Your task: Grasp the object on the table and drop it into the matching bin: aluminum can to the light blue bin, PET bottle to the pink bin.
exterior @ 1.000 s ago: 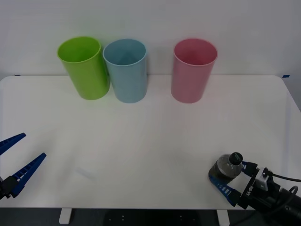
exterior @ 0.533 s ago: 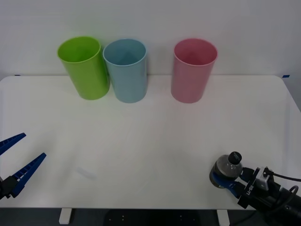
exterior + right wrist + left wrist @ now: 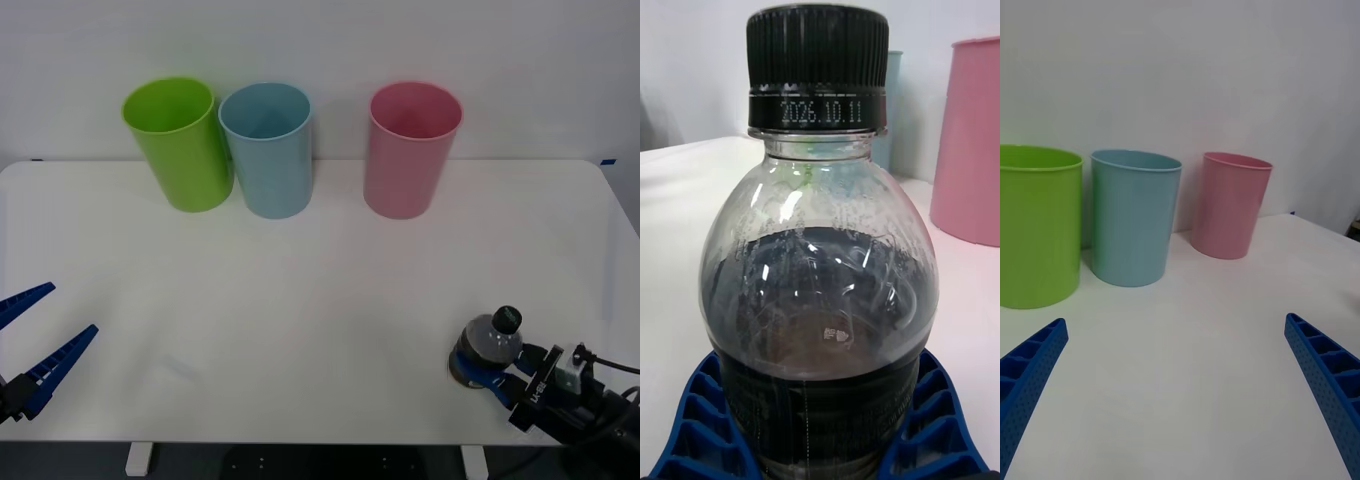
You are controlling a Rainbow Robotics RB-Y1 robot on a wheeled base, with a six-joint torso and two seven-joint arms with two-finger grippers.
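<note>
Comparing this moment with one second ago, you can see that the small clear dark-tinted plastic bottle with the black screw cap (image 3: 487,346) is now a little more toward the right edge of the wide white rectangular table (image 3: 320,300). The right gripper (image 3: 482,374) has closed in: its blue ribbed fingers (image 3: 704,420) are clamped on the lower body of the bottle, one on each side, as the right wrist view shows with the fingers hugging the base. Before, the bottle stood upright between wider fingers; now it is held tight between them, with its cap above the claw. Whether its bottom has already left the table or not, I cannot tell.

For the task this means, in my judgement, that the grasp is made and the carrying is what remains. The tall pink plastic round bin (image 3: 411,148) is far ahead of the right claw and a little to its left, at the back of the table. The tall light blue plastic round bin (image 3: 267,148) stands further to the left, just beside a lime green round bin (image 3: 180,142). You should lift high enough to pass the pink rim.

The left gripper (image 3: 35,345) waits at the near left corner, its fingers (image 3: 1030,367) spread apart and holding nothing.
</note>
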